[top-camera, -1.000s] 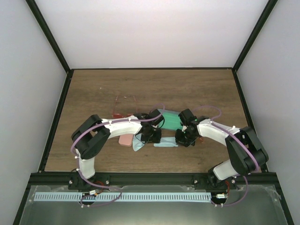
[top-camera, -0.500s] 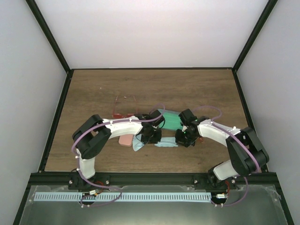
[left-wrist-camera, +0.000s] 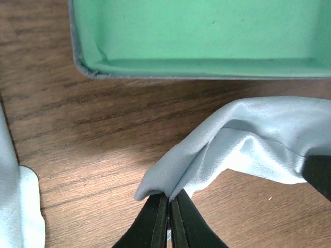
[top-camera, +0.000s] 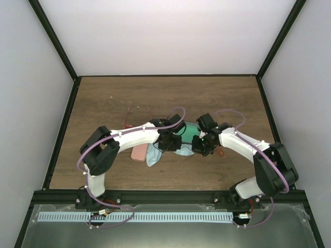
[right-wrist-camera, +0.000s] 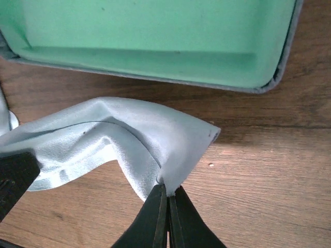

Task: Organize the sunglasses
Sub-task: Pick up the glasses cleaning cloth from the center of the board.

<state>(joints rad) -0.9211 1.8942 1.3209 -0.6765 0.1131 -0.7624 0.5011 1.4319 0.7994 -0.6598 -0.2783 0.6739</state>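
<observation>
A light blue cloth (top-camera: 184, 151) hangs stretched between my two grippers, just in front of the open case with the green lining (top-camera: 189, 130). My left gripper (left-wrist-camera: 169, 199) is shut on the cloth's left corner (left-wrist-camera: 243, 139). My right gripper (right-wrist-camera: 168, 188) is shut on its right corner (right-wrist-camera: 129, 139). In the top view the left gripper (top-camera: 173, 147) and the right gripper (top-camera: 198, 147) face each other. A reddish-pink pair of sunglasses (top-camera: 138, 107) lies behind the left arm. An orange-red pair (top-camera: 222, 153) peeks out beside the right arm.
A pink case (top-camera: 138, 153) lies under the left forearm, with a second light blue cloth (top-camera: 152, 157) beside it, also seen at the left wrist view's edge (left-wrist-camera: 15, 206). The green case's grey rim (left-wrist-camera: 83, 67) lies just beyond the cloth. Black frame rails edge the table.
The left gripper has shut on the cloth. Both grippers have lifted it off the table and moved it back toward the green case.
</observation>
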